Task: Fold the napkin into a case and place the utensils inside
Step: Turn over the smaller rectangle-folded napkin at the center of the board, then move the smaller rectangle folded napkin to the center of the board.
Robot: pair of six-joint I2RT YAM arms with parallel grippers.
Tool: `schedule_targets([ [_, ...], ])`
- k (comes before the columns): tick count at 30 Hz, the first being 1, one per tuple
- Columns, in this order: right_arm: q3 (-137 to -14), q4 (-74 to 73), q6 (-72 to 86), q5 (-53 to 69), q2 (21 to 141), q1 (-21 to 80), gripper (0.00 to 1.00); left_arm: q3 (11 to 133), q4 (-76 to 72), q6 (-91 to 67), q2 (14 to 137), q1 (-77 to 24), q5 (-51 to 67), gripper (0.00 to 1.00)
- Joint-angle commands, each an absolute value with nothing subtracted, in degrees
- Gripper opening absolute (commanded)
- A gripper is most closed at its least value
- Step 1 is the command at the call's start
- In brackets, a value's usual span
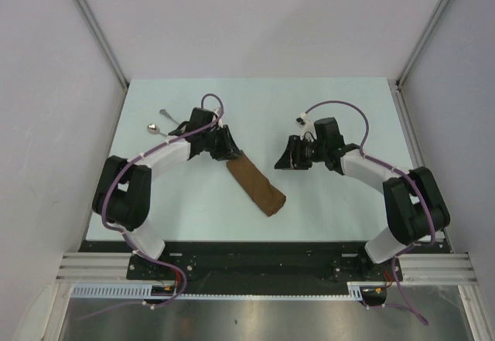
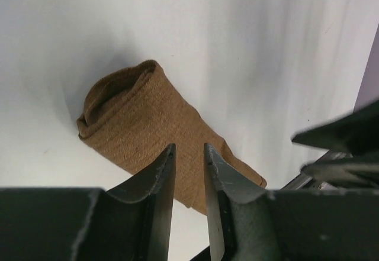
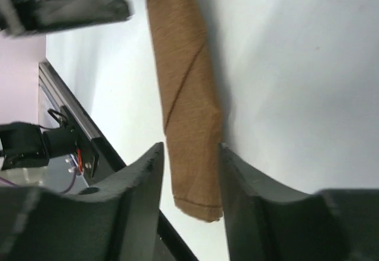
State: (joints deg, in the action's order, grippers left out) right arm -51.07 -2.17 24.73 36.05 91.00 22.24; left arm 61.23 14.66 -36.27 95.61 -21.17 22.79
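Folding judged done; utensils (image 1: pixel 153 129) seen apart from case (image 1: pixel 256 182). Left pincer (image 2: pixel 188 147) narrowly parted at case end, right pincer (image 3: pixel 189 148) spread, empty; further case handling required next.

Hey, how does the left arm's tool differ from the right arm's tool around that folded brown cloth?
The left arm's black two-finger tool is at the far end of the narrow folded brown cloth strip; the right arm's black two-finger tool stands beside the strip, clear of it. The left tool's jaws show a narrow gap; the right tool's stand wider. Both are open, visibly grip nothing and face the strip.
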Motion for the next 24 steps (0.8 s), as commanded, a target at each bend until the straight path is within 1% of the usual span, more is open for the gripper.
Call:
schedule_targets([
  [1,-50.7,-12.1,19.9,34.2,86.7,25.6,0.42,64.7,13.6,-38.0,98.4,-21.4,23.7,0.30],
  [3,-46.6,-9.1,21.2,35.2,85.3,26.5,0.36,65.8,15.3,-37.8,100.5,-21.4,22.0,0.30],
  [6,-41.9,-4.7,22.0,35.7,85.6,28.9,0.32,66.8,16.7,-37.8,103.9,-21.4,20.4,0.30],
  [10,-35.3,4.5,24.5,35.2,87.3,30.1,0.29,66.7,16.1,-38.3,107.1,-21.4,19.3,0.30],
  [14,-33.7,3.4,22.9,30.9,88.4,30.4,0.27,68.7,16.9,-37.8,109.9,-21.4,17.7,0.30],
  [20,-33.9,5.1,25.3,30.8,87.1,33.8,0.27,73.6,19.2,-36.0,113.1,-22.0,15.6,0.29],
  [22,-34.7,4.0,26.3,31.0,85.7,33.9,0.28,74.8,20.9,-33.7,112.2,-22.6,13.4,0.32],
  [24,-37.1,0.3,26.3,31.0,82.8,32.8,0.29,75.9,22.6,-31.0,108.5,-23.7,11.1,0.38],
])
